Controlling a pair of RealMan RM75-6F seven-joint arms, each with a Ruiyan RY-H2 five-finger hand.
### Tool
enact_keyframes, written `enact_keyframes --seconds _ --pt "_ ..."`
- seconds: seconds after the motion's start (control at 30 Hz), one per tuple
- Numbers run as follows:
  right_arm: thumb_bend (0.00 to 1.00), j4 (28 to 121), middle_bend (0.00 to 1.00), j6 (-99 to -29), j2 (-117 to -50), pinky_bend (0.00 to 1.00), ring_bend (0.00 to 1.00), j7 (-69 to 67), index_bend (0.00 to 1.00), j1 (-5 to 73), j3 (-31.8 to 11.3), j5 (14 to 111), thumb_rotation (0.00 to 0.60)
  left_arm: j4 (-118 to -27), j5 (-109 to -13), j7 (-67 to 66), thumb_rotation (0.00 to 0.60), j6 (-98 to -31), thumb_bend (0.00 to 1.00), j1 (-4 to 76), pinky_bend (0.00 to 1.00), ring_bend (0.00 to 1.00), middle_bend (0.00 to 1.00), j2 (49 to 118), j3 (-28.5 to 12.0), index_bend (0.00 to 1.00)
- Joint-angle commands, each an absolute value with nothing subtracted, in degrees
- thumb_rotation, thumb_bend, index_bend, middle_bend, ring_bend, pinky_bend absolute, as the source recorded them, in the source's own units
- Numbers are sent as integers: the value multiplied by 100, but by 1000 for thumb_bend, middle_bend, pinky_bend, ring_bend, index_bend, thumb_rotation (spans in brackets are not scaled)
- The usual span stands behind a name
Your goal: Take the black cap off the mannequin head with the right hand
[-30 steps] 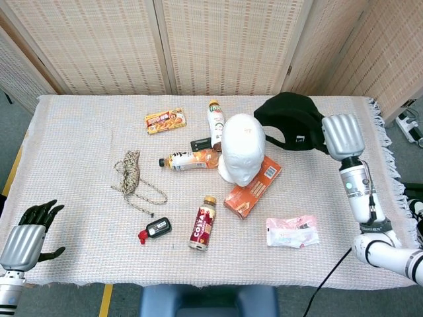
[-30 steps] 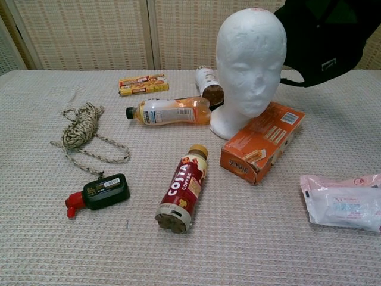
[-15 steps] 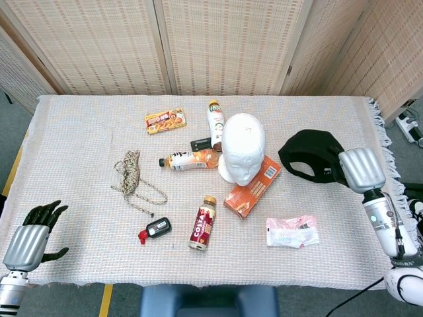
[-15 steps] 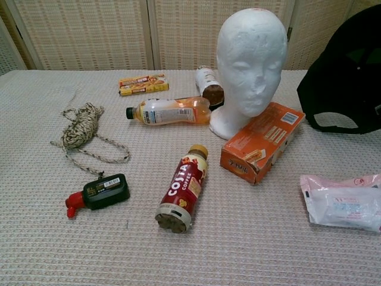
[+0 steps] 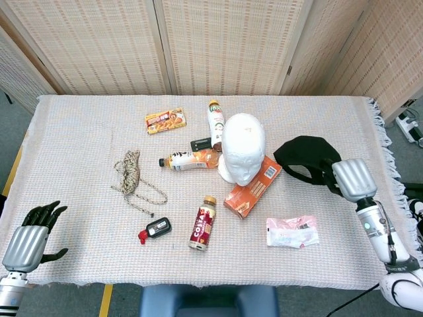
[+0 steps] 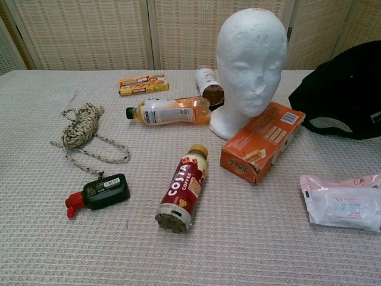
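Observation:
The white mannequin head [image 5: 242,146] [image 6: 250,59] stands bare at the table's middle, leaning on an orange box [image 5: 253,186] [image 6: 262,142]. The black cap [image 5: 307,159] [image 6: 345,89] is off it, low over the cloth to the right of the head. My right hand [image 5: 351,179] grips the cap's right side; the chest view shows the cap but not the hand. My left hand [image 5: 30,236] hovers over the table's front left corner, fingers spread, holding nothing.
A Costa coffee bottle [image 5: 203,223], a juice bottle [image 5: 190,159], another bottle [image 5: 215,121], a snack box [image 5: 165,121], a coiled rope [image 5: 132,173], a black-and-red gadget [image 5: 154,228] and a pink packet [image 5: 293,232] lie on the cloth. Wicker screens stand behind.
My right hand carried the cap from above and behind the mannequin head down and forward to the right, then slightly back left, lowering it toward the cloth. The left hand stayed put.

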State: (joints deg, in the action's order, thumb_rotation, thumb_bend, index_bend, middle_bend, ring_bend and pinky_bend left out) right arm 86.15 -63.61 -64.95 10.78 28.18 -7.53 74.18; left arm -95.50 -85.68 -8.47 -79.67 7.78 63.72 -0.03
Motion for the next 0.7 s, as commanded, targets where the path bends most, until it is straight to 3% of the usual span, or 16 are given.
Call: enact_keyframes --seconds 0.03,0.1,0.13,0.2,0.27,0.37,0.6,0.7 --pt "725 8519 903 -6197 -6626 1000 920 1286 382 2882 -745 7258 600 -9549 -8558 -849 600 -7965 68 780 141 130 108 6375 -7 180" --pt "430 8543 738 -6035 -6671 987 752 1493 182 2931 -747 7057 600 -9547 -8552 -850 600 -7958 67 780 141 130 108 6377 -4 180" --pt "339 8567 662 -5970 -6684 960 684 1564 124 2951 -753 6969 598 -9546 -8550 -852 600 -7954 67 780 141 130 107 6378 -1 180" --pt "119 8612 444 -5899 -6713 802 490 1661 13 2985 -775 6843 578 -9545 -8547 -855 600 -7953 68 779 141 130 107 6378 0 180" --pt "40 8641 349 -5901 -6727 690 401 1674 0 2990 -789 6811 561 -9543 -8540 -850 600 -7961 68 775 141 129 107 6376 -3 180" --pt "0 8681 290 -5993 -6703 608 329 1625 0 2947 -795 6851 553 -9534 -8535 -841 600 -7969 68 769 141 129 107 6374 -2 180" --pt "0 8931 289 -6616 -6501 602 327 1497 6 2585 -744 7066 556 -9503 -8525 -802 600 -7989 68 763 141 129 107 6385 -14 180" --pt "2 8988 345 -7170 -6453 602 351 1297 123 2261 -677 7310 588 -9488 -8512 -796 600 -7991 67 762 141 129 107 6385 -21 180"
